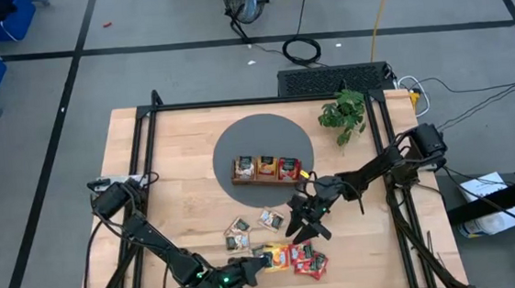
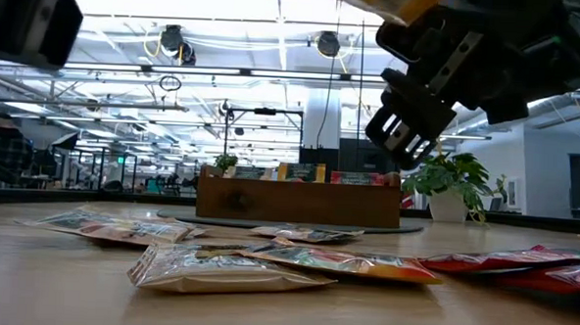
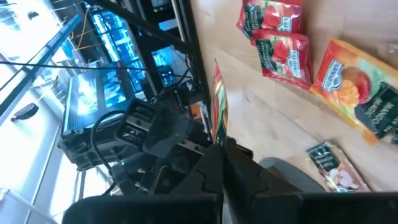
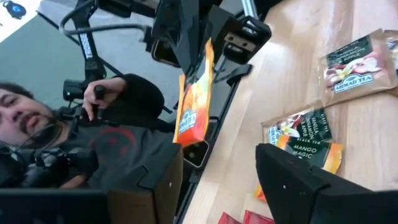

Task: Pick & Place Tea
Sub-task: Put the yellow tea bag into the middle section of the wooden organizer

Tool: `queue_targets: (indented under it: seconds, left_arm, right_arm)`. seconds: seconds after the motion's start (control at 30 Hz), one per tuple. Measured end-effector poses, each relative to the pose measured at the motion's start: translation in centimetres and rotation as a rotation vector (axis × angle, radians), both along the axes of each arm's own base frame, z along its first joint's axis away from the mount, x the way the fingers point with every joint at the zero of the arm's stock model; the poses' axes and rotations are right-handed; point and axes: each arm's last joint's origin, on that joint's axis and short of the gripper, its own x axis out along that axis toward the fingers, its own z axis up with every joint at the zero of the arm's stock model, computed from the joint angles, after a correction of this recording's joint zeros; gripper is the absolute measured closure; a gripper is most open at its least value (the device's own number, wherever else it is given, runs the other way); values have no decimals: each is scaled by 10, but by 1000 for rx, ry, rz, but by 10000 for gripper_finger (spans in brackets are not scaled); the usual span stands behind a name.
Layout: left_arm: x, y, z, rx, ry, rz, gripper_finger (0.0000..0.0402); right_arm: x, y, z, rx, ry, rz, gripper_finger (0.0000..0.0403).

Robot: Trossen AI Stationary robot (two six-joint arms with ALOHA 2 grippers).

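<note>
Item: flat square foil tea sachets. You are dealing with light, limp, slippery packets, so pinching a thin edge is likely working best.

- Held: one orange foil sachet [image 4: 194, 93], hanging edge-on in the clamped left gripper [image 1: 259, 262].
- Loose, at 6 o'clock from the brown three-compartment wooden tray [image 1: 266, 180]: four cream sachets [image 1: 237, 226], one orange [image 1: 276, 256], two red [image 1: 315, 265].
- Filed in the tray: three.
- Right gripper [image 1: 308, 221]: hovering at 5 o'clock, jaws spread, carrying nothing.

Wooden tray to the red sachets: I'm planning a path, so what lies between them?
The right hand hangs between the wooden tray and the red sachets; the high view shows it.
</note>
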Motion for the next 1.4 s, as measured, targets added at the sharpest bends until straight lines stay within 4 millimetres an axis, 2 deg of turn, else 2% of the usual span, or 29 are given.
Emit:
queue_targets:
  seconds: [0.27, 0.47, 0.63, 0.9, 1.17, 1.3, 1.4]
  left_arm:
    - [10, 12, 1, 77, 3, 55, 398]
    - [27, 33, 2, 95, 3, 116, 395]
    - [34, 44, 2, 87, -1, 154, 396]
    - [31, 40, 2, 75, -9, 153, 394]
    - [26, 37, 5, -47, -88, 232, 375]
    - [17, 30, 20, -106, -142, 242, 354]
    - [8, 27, 35, -184, -210, 275, 340]
  right_arm:
    - [2, -1, 2, 12, 2, -9, 223]
    - [8, 1, 9, 2, -46, -9, 235]
    - [10, 1, 9, -21, -41, -36, 267]
    - [11, 0, 9, -84, -90, -73, 391]
    - [12, 0, 11, -155, -166, -83, 397]
    - [4, -2, 21, -195, -218, -72, 397]
    - [-9, -8, 27, -263, -241, -114, 398]
